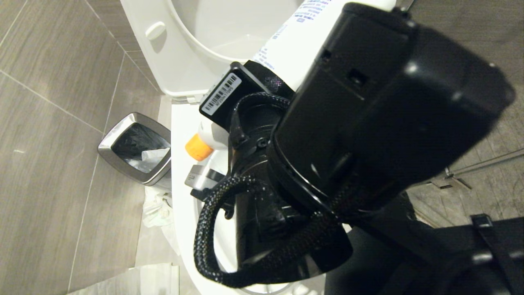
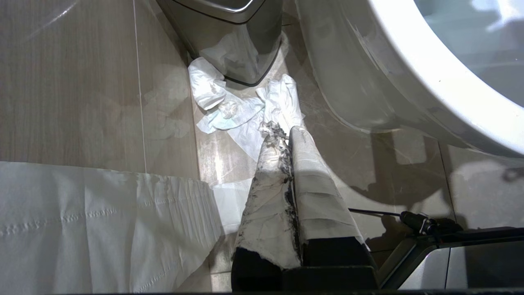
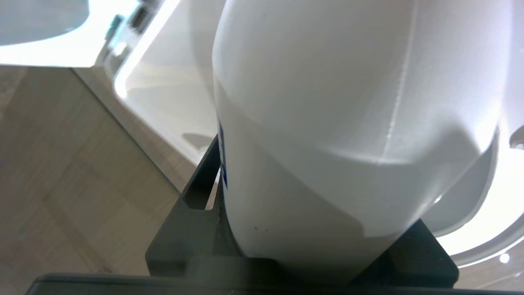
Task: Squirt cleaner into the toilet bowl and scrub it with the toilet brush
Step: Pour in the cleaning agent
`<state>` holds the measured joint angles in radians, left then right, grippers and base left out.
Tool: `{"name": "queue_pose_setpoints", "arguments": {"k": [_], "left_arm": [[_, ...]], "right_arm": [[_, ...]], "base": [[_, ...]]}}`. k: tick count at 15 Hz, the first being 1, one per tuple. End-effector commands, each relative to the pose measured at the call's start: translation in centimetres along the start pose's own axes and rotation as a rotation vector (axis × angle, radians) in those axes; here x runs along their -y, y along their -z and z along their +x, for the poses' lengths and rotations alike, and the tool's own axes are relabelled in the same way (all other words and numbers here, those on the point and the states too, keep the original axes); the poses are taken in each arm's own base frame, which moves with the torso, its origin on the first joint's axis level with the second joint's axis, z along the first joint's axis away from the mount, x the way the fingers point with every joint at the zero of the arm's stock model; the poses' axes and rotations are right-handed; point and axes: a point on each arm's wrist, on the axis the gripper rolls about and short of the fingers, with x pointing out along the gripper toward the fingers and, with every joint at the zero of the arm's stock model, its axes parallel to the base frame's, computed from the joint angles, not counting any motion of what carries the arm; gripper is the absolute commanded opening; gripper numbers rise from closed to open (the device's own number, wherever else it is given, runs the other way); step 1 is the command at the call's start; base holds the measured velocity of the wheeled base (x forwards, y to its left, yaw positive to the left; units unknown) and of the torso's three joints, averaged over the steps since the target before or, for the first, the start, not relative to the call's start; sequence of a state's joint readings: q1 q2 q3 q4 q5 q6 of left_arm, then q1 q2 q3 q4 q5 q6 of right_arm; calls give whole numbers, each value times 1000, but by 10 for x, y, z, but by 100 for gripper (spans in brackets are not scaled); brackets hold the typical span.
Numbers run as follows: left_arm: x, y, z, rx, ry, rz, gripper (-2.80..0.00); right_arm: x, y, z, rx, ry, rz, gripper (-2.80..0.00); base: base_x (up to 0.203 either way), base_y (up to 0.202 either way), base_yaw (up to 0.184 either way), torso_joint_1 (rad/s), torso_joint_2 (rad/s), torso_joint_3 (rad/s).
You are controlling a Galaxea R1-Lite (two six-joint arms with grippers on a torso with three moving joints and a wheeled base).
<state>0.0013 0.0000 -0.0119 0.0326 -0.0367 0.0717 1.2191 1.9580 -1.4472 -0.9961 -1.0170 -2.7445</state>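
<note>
A white cleaner bottle (image 1: 301, 39) with blue print and an orange cap (image 1: 198, 147) is tilted cap-down over the toilet bowl's white rim (image 1: 182, 192). My right gripper (image 3: 315, 213) is shut on the bottle's body, with a black finger (image 3: 196, 192) against each side. In the head view the right arm hides most of the bowl. The raised white lid (image 1: 163, 53) stands behind. My left gripper (image 2: 283, 132) is parked low beside the bowl's outer wall (image 2: 352, 90), its paper-wrapped fingers (image 2: 270, 196) shut and empty. The toilet brush is out of view.
A small chrome-rimmed waste bin (image 1: 135, 145) stands on the grey tiled floor left of the toilet. Crumpled white tissue (image 2: 237, 110) lies at its foot. A large white paper sheet (image 2: 102, 221) covers the floor nearer to me.
</note>
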Motion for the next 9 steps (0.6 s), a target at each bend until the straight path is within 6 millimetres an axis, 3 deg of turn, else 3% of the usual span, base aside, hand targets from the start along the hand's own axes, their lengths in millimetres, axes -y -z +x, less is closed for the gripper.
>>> {"name": "queue_pose_setpoints", "arguments": {"k": [1, 9], "left_arm": [[0, 0, 0, -1, 0, 0, -280], [0, 0, 0, -1, -2, 2, -280]], "right_arm": [[-5, 20, -12, 2, -7, -14, -280], [-36, 62, -38, -14, -97, -50, -280]], "base": [[0, 0, 0, 0, 0, 0], [0, 0, 0, 0, 0, 0]]}}
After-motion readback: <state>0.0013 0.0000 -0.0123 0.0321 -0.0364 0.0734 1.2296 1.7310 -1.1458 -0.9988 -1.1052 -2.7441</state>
